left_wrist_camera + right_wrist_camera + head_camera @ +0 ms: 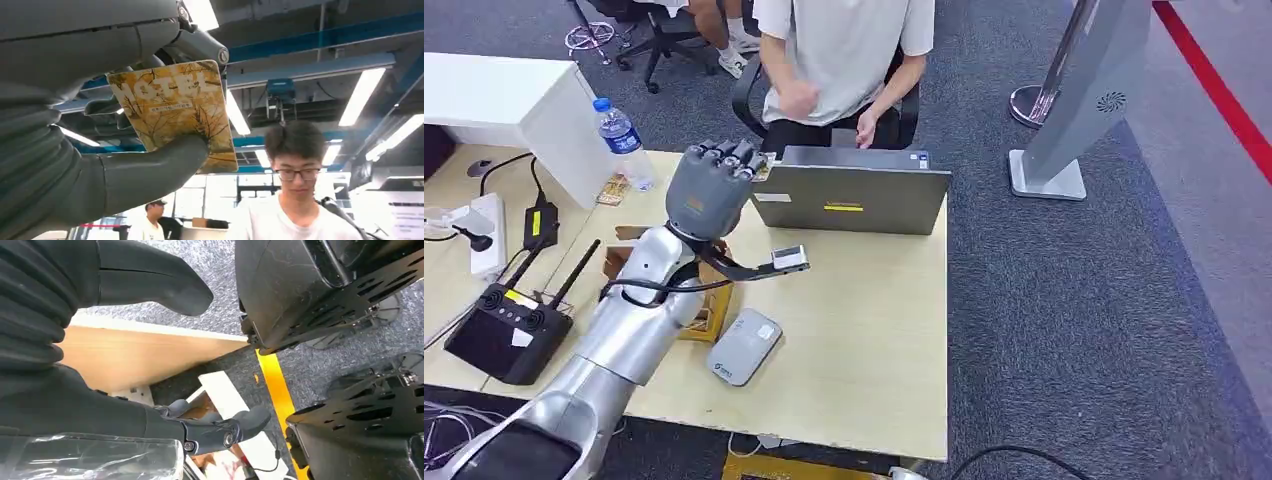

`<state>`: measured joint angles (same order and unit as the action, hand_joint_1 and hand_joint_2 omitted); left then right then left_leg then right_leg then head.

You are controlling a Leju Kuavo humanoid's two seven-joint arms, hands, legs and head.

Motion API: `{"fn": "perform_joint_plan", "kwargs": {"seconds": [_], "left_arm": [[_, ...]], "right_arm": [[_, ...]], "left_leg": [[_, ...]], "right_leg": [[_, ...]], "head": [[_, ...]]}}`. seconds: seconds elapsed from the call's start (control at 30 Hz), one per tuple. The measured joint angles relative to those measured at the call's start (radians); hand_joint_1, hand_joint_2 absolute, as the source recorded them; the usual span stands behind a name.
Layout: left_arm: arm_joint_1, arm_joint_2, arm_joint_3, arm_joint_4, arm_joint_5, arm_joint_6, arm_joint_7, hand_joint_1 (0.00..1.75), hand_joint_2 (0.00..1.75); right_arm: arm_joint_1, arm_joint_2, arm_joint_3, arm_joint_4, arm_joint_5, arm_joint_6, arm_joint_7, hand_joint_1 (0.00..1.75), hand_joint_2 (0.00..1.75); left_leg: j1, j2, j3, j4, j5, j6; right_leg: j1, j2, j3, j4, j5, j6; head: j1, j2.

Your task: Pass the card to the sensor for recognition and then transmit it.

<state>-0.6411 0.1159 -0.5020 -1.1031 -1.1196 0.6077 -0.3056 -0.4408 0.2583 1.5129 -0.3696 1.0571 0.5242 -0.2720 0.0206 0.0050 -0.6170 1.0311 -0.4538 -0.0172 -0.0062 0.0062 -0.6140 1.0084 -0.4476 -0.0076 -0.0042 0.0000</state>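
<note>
While raised before the person [295, 200], card [175, 112] clamped between left hand [709, 185] thumb and fingers [197, 47] (right hand [100, 350] fingers apart).

The laptop [849, 190] stands on the table [874, 340] behind the sensor [744, 346].

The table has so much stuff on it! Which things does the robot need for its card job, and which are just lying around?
For the job:
card, held in the left hand
grey sensor pad, probably the reader
person sitting opposite, maybe the one to receive it

Just lying about:
water bottle
laptop
black remote controller
power strip
</note>
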Motion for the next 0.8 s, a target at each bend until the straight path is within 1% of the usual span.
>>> {"fn": "perform_joint_plan", "kwargs": {"seconds": [0.17, 0.23, 0.33, 0.43, 0.6, 0.8], "left_arm": [[0.065, 0.016, -0.04, -0.076, 0.016, 0.0, -0.03, 1.75, 1.75], [0.091, 0.02, -0.057, -0.09, 0.016, -0.004, -0.035, 1.75, 1.75], [0.116, 0.029, -0.088, -0.094, 0.016, -0.035, -0.035, 1.75, 1.75], [0.137, 0.038, -0.106, -0.094, 0.017, -0.067, -0.032, 1.75, 1.75], [0.155, 0.045, -0.131, -0.086, 0.005, -0.132, -0.009, 1.75, 1.75], [0.171, 0.054, -0.16, -0.049, -0.026, -0.207, 0.041, 1.75, 1.75]], "right_arm": [[0.0, 0.0, 0.0, 0.0, -0.005, -0.003, 0.005, 0.0, 1.75], [0.0, 0.0, 0.0, 0.0, -0.006, -0.004, 0.008, 0.0, 1.75], [0.0, 0.0, 0.0, 0.0, -0.018, -0.013, 0.01, 0.0, 1.75], [0.0, 0.0, 0.0, 0.0, -0.022, -0.04, 0.021, 0.0, 1.75], [0.0, 0.0, 0.0, 0.0, -0.029, -0.047, 0.029, 0.0, 1.75], [0.0, 0.0, 0.0, 0.0, -0.04, -0.053, 0.035, 0.0, 1.75]], "left_leg": [[0.0, 0.0, 0.0, 0.0, 0.0, 0.0], [0.0, 0.0, 0.0, 0.0, 0.0, 0.0], [0.0, 0.0, 0.0, 0.0, 0.0, 0.0], [0.0, 0.0, 0.0, 0.0, 0.0, 0.0], [0.0, 0.0, 0.0, 0.0, 0.0, 0.0], [0.0, 0.0, 0.0, 0.0, 0.0, 0.0]], "right_leg": [[0.0, 0.0, 0.0, 0.0, 0.0, 0.0], [0.0, 0.0, 0.0, 0.0, 0.0, 0.0], [0.0, 0.0, 0.0, 0.0, 0.0, 0.0], [0.0, 0.0, 0.0, 0.0, 0.0, 0.0], [0.0, 0.0, -0.001, 0.0, 0.0, 0.0], [0.0, 0.0, -0.001, 0.0, 0.0, 0.0]], "head": [[0.0, 0.0], [0.0, 0.0], [0.0, 0.0], [0.0, 0.0], [0.0, 0.0], [0.0, 0.0]]}}
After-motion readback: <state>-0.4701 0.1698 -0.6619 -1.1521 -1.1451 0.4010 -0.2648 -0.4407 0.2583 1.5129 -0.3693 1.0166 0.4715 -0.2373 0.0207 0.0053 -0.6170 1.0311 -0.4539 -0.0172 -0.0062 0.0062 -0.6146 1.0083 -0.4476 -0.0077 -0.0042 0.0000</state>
